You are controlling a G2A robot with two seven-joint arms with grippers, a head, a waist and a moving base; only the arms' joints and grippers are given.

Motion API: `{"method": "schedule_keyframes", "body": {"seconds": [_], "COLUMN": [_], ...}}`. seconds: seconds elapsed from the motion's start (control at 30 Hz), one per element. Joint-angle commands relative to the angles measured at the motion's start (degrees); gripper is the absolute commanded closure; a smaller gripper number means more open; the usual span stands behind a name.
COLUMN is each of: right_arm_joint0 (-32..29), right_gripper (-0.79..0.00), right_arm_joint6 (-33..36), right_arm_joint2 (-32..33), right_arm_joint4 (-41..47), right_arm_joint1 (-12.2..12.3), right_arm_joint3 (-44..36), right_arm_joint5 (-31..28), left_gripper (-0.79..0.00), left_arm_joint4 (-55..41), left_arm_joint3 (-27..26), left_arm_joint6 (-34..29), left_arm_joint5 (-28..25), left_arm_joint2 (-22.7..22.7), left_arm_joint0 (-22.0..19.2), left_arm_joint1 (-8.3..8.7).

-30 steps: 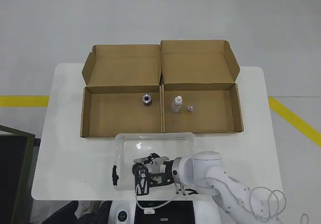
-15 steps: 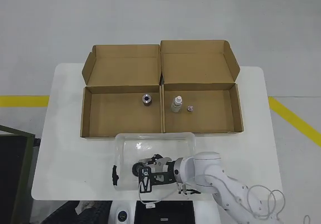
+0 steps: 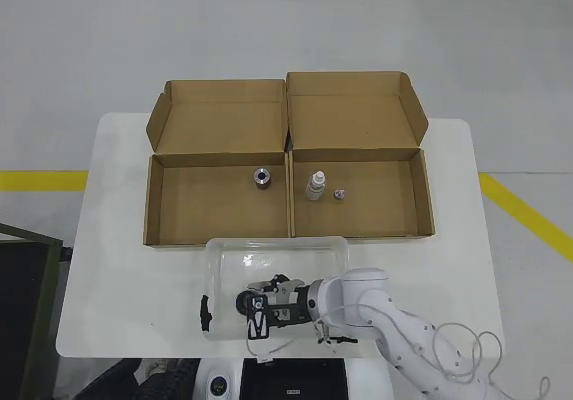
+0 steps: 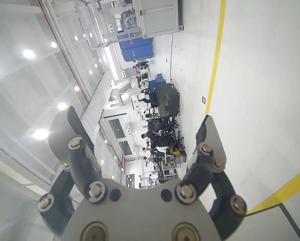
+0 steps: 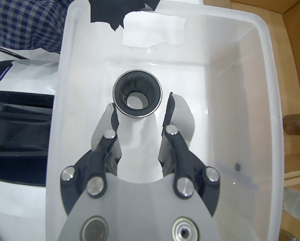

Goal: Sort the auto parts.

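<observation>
The left gripper [image 4: 139,116] hangs released and empty, away from the desk [image 3: 116,250] and facing out into the room, so it plays no part in the coming pick.

The clear bin [image 3: 276,242] sits at the desk's near edge, in front of the seam between the 2 cardboard boxes. Inside it, near the bin's left end wall, 1 metal bearing [image 5: 137,93] stands on end on the bin floor. Its long axis is upright and its open bore points up toward the right wrist camera.

The right gripper [image 5: 141,109] is the nearer one by far. It is down in the bin, spread open and gripping nothing, and the bearing lies straight ahead of it. The 2 fingertips [image 5: 114,116] sit on either side of the bearing's near flank, short of its middle. My judgement is that a small advance toward the left end wall should centre the bearing before the squeeze across its round side.
</observation>
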Motion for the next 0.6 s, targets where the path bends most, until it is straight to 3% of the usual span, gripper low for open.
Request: {"method": "schedule_keyframes", "body": {"seconds": [0.0,0.37,0.57], "right_arm_joint0": [0.7,4.2,5.6], "right_gripper": [-0.357,-0.369,-0.434], "right_arm_joint6": [-0.3,-0.7,-0.7], "right_arm_joint2": [-0.6,-4.1,-5.5], "right_arm_joint4": [0.1,1.3,2.1], "right_arm_joint1": [-0.2,-1.3,-1.8], "right_arm_joint3": [0.7,4.3,5.8], "right_arm_joint5": [0.4,2.0,2.3], "left_gripper": [-0.785,-0.785,-0.785], "left_arm_joint4": [0.0,0.0,0.0], "left_arm_joint3": [0.0,0.0,0.0], "left_arm_joint6": [0.0,0.0,0.0], "left_arm_joint5": [0.0,0.0,0.0], "left_arm_joint2": [0.0,0.0,0.0], "left_arm_joint0": [0.0,0.0,0.0], "left_arm_joint1": [0.00,0.00,0.00]}}
